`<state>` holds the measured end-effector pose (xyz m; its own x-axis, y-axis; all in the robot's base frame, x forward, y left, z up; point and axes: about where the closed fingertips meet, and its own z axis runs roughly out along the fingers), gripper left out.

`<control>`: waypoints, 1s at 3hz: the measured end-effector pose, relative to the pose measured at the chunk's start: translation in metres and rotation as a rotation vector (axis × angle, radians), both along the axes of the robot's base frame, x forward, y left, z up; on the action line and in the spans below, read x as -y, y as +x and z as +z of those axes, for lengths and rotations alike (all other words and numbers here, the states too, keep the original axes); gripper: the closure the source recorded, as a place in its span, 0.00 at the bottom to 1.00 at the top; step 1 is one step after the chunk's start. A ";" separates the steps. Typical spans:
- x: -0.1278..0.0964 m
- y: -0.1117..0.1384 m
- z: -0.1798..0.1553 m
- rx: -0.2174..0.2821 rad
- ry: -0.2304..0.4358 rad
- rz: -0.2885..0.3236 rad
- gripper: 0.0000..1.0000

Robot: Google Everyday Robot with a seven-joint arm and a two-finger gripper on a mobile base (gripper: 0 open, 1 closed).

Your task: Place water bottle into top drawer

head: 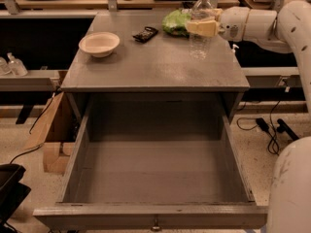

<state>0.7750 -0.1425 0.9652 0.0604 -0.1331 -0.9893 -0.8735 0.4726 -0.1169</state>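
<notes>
The water bottle [200, 38], clear and ribbed with a white cap, stands upright over the far right of the grey table top [155, 67]. My gripper [201, 27] reaches in from the right and is shut on the bottle's middle, with its pale fingers [205, 28] wrapped around it. The bottle's base is clear of the table. The top drawer [155, 169] is pulled fully open toward the camera, below and in front of the table. It is empty inside, and its small metal pull [155, 224] is at the bottom edge of the view.
A pale bowl [99, 43], a small black object [145, 33] and a green bag [176, 22] lie on the table top. Small pump bottles [12, 64] stand on a shelf at left. A cardboard box [48, 130] and floor cables [267, 125] flank the drawer.
</notes>
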 end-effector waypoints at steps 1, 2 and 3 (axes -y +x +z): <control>-0.028 -0.033 0.026 0.033 -0.016 0.035 1.00; -0.050 -0.066 0.031 0.050 -0.056 0.035 1.00; -0.076 -0.110 0.000 0.029 -0.060 0.067 1.00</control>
<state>0.6652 -0.0662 0.9648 0.0992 -0.1867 -0.9774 -0.8988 0.4046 -0.1685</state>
